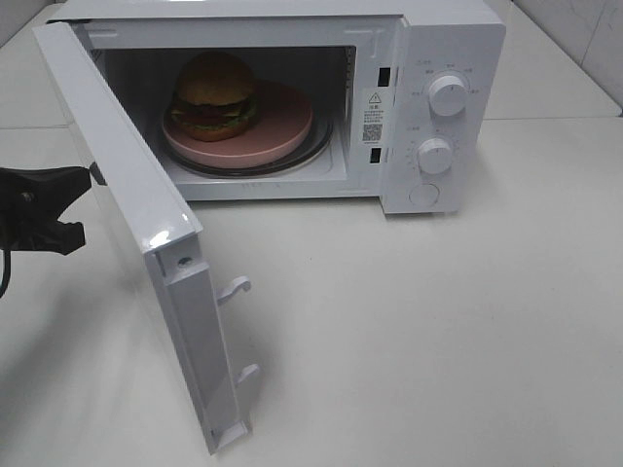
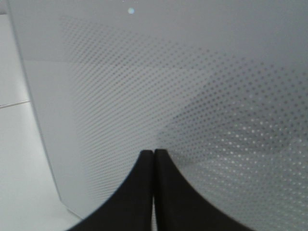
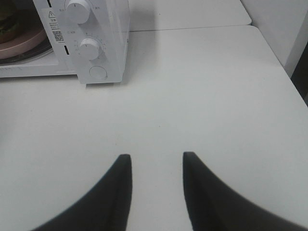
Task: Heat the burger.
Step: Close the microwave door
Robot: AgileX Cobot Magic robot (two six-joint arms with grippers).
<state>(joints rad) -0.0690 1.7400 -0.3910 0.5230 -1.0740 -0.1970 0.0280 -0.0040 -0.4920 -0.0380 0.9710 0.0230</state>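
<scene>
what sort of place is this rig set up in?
Likely a mock kitchen or lab bench: a white microwave with its door open, a burger on a pink dish inside, on a plain white table.

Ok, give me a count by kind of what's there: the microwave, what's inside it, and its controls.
microwave: 1
burger: 1
pink plate: 1
glass turntable: 1
knobs: 2
round button: 1
Total: 7
</scene>
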